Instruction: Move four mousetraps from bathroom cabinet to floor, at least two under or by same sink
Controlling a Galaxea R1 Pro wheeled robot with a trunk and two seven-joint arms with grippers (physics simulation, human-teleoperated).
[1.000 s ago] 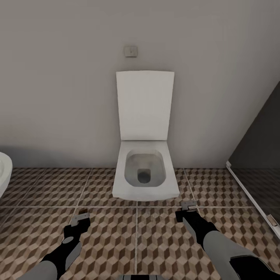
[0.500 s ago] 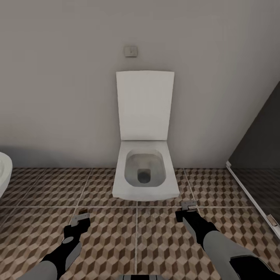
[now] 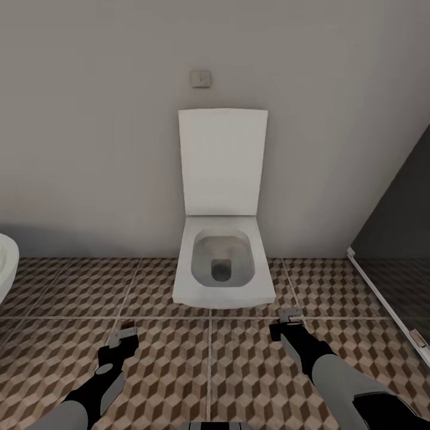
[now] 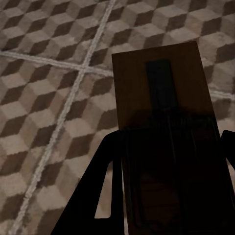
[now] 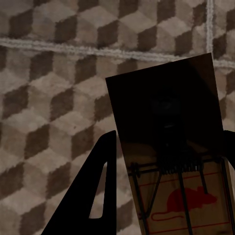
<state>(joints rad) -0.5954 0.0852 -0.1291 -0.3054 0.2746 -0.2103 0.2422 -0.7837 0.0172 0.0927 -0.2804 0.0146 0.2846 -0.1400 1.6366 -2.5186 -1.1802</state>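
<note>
We hold a mousetrap in each gripper. In the left wrist view, the left mousetrap fills the centre-right of the frame, a dark brown board clasped between the black fingers of our left gripper. In the right wrist view, the right mousetrap sits at centre-right, its lower part showing a wire spring and a red mouse print, gripped by our right gripper.

Both traps hang above the bathroom floor, tiled in brown, beige and white cubes with pale grout lines. In the head view our left gripper sits at lower left and our right gripper at lower right, just below the open white toilet at centre. A flush button is on the wall above it, a white rounded fixture shows at the left edge, and a dark glass shower screen stands at the right.
</note>
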